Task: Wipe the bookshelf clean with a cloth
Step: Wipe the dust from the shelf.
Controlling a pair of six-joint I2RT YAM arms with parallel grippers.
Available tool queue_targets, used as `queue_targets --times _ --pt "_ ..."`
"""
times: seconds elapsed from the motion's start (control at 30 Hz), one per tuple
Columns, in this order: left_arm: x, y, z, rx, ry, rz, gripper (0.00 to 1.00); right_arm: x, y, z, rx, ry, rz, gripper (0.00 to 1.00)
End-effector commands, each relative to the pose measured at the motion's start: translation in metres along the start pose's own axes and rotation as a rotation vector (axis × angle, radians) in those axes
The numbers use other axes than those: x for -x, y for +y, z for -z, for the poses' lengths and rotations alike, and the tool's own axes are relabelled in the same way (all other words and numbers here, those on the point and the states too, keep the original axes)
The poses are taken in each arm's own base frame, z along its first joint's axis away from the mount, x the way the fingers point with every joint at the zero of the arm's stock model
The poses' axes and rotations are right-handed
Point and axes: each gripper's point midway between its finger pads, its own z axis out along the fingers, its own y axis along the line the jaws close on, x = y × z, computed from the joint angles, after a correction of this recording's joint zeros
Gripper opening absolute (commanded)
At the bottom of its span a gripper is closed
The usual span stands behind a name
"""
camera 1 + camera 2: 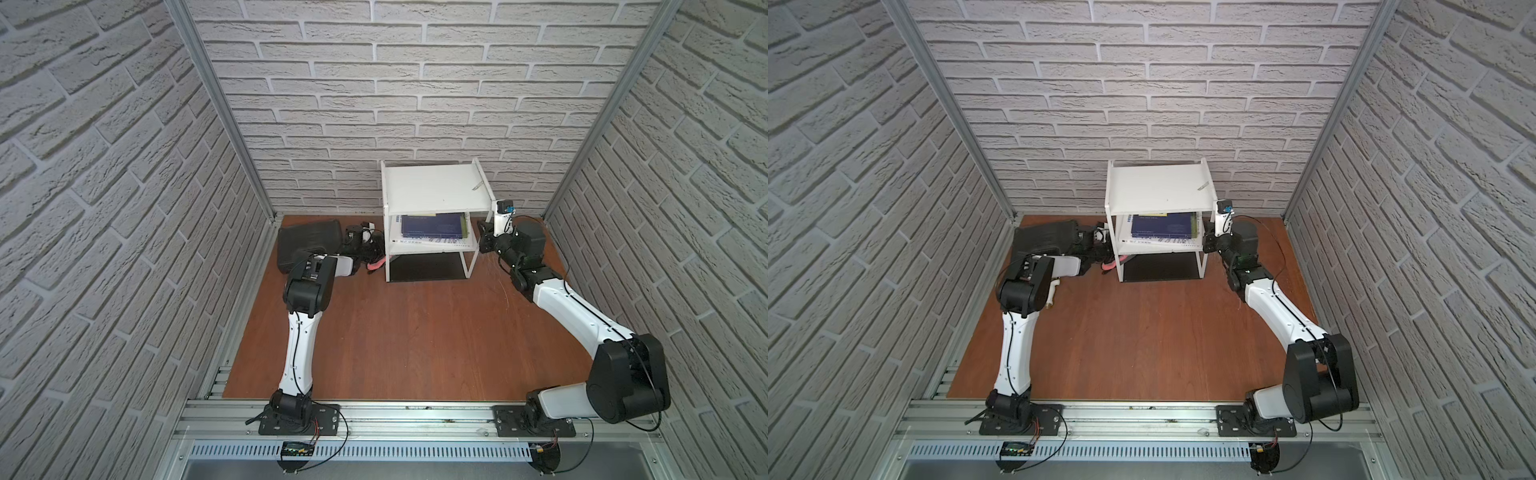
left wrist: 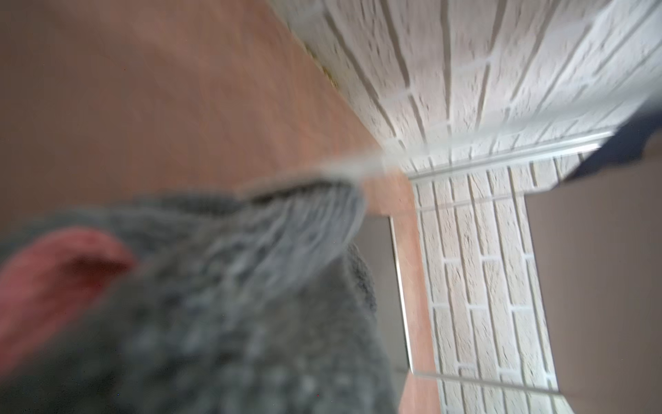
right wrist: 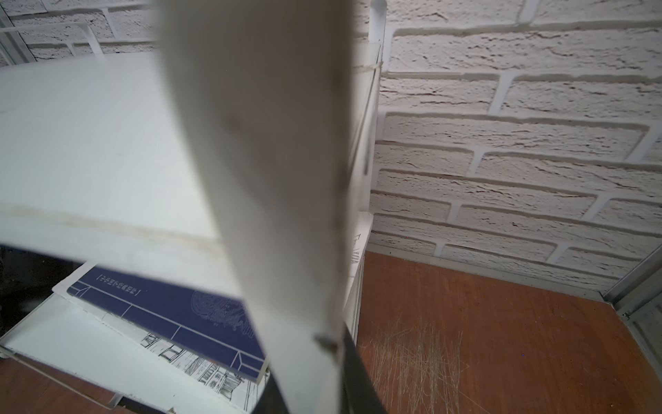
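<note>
A: Top views. The small white two-tier bookshelf with flat top board and thin frame legs (image 1: 434, 189) stands at the back wall on the brown wooden tabletop (image 1: 395, 340). The left gripper (image 1: 372, 255) sits low, just beside the shelf's left front leg, pinching a grey knitted cloth with a pink edge (image 1: 376, 265).

B: Right side?

A: The right gripper (image 1: 484, 239) is at the shelf's right front leg, at middle-shelf height. A dark blue flat book (image 1: 1163, 226) lies on the middle shelf over a white illustrated one.

B: Left wrist view?

A: Blurred. The cloth (image 2: 215, 304) fills the foreground, so the grip is taken as pressed shut on it. The jaws themselves are hidden.

B: Right wrist view?

A: The white upright leg of the shelf (image 3: 272, 179) runs straight between the jaws, which are closed on it, apparently bracing the frame. Behind it are the top board and the book's corner.

B: Key relation?

A: The shelf lies to the right of the cloth hand and higher; its long boards run left to right. The left arm is the one with the cloth, so I judge it must rise to board level. The top board looks mostly clean, with a small grey mark (image 1: 478, 185) near its right rear.
</note>
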Motion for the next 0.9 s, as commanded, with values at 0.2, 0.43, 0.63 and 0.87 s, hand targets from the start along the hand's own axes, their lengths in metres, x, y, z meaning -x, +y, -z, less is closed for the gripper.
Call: queue_targets --times 0.2,0.43,0.63,0.87 --pt "-0.055 0.044 0.034 0.021 0.084 0.093 0.00 -0.030 0.031 -0.007 0.127 0.109 -0.165 0.03" --pt "0.056 0.038 0.073 0.040 -0.057 0.047 0.00 -0.028 0.022 -0.007 0.083 0.070 -0.193 0.03" --pt "0.103 -0.068 0.059 -0.031 -0.080 -0.197 0.00 -0.024 0.023 -0.010 0.099 0.066 -0.173 0.03" --pt "0.047 0.021 0.003 0.131 0.018 -0.108 0.00 -0.035 0.027 -0.012 0.127 0.099 -0.197 0.03"
